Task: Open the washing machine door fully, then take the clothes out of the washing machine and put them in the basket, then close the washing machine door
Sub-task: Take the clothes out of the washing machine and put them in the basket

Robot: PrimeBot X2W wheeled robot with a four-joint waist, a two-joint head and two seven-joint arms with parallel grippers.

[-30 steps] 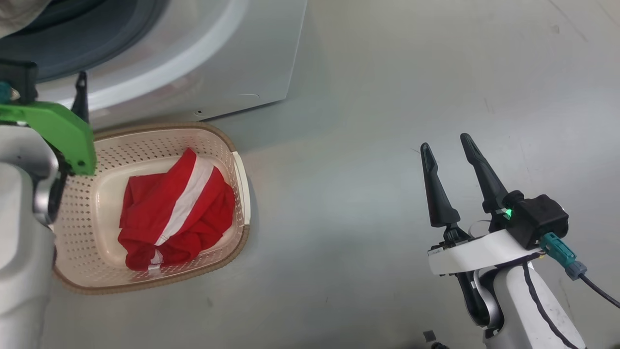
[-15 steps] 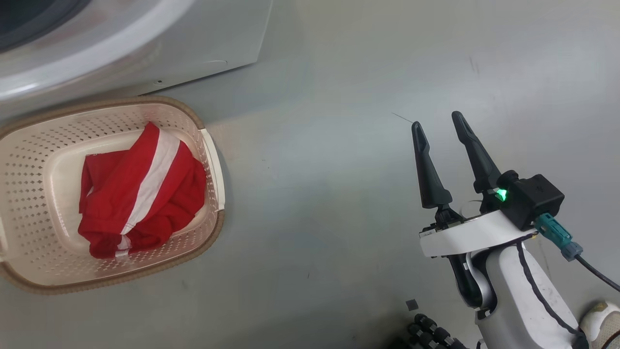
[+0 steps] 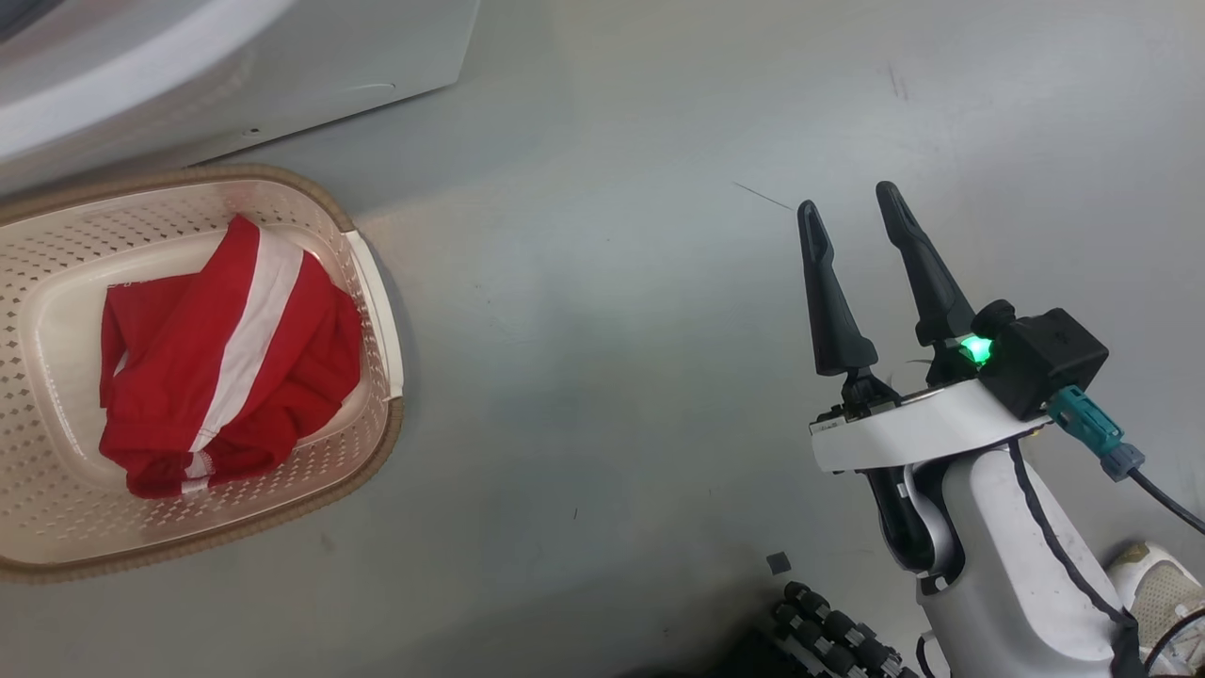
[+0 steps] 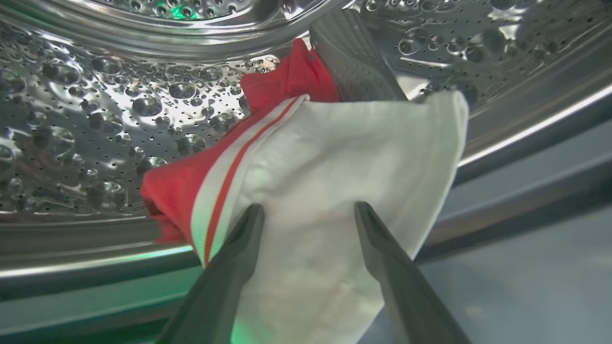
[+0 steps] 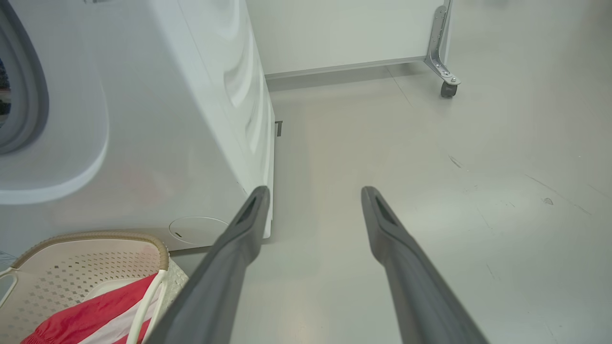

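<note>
In the left wrist view my left gripper (image 4: 310, 210) reaches into the washing machine's perforated steel drum (image 4: 95, 110). Its fingers stand open and wide apart over the clothes: a white cloth (image 4: 344, 157) lying on red fabric (image 4: 291, 79) with a white stripe. Whether the fingers touch the cloth I cannot tell. The cream basket (image 3: 372, 282) stands on the floor before the white washing machine (image 3: 235, 66) and holds a red garment with a white stripe (image 3: 216, 348). My right gripper (image 3: 852, 202) hangs open and empty over bare floor, well right of the basket. The washing machine door is out of view.
Grey floor spreads between the basket and my right arm. A pale shoe (image 3: 1163, 589) shows at the head view's bottom right, and a dark ribbed part (image 3: 828, 631) at its bottom edge. A white panel on a caster (image 5: 448, 88) stands beyond the washing machine (image 5: 191, 119).
The head camera has swung right, so basket and washing machine sit further left in its picture and my left forearm has left it. Both grippers stay open.
</note>
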